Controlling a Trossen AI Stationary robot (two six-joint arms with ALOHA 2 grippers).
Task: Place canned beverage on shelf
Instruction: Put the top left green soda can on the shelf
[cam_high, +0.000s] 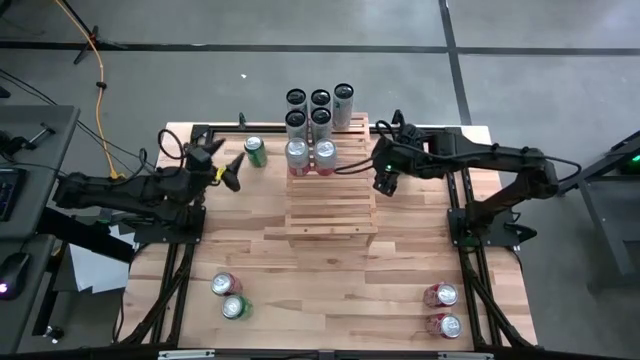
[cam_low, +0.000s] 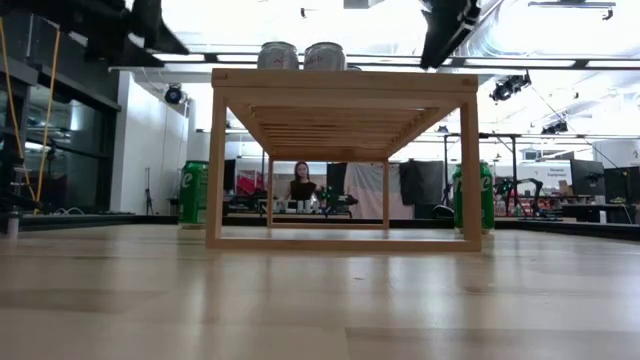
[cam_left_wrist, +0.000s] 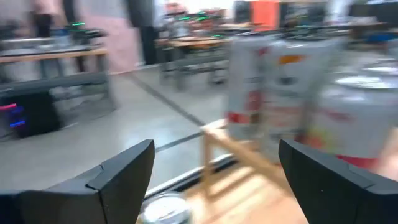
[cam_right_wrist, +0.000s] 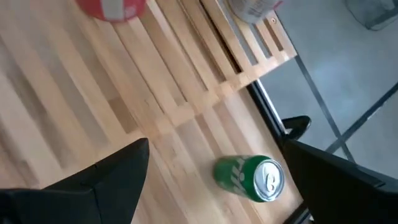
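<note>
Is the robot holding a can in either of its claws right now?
No. Both are open and empty. The left gripper hangs next to a green can, and the right gripper hangs beside the shelf.

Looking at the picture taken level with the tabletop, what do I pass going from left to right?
Green can → shelf's left post → person in the background → shelf's right post → second green can.

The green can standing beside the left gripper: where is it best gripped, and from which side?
Grip the green can around the middle of its round side wall, approaching level from the side where the left gripper is. It stands upright, top up, so the fingers probably close best across its body; the shelf lies on its other side.
</note>
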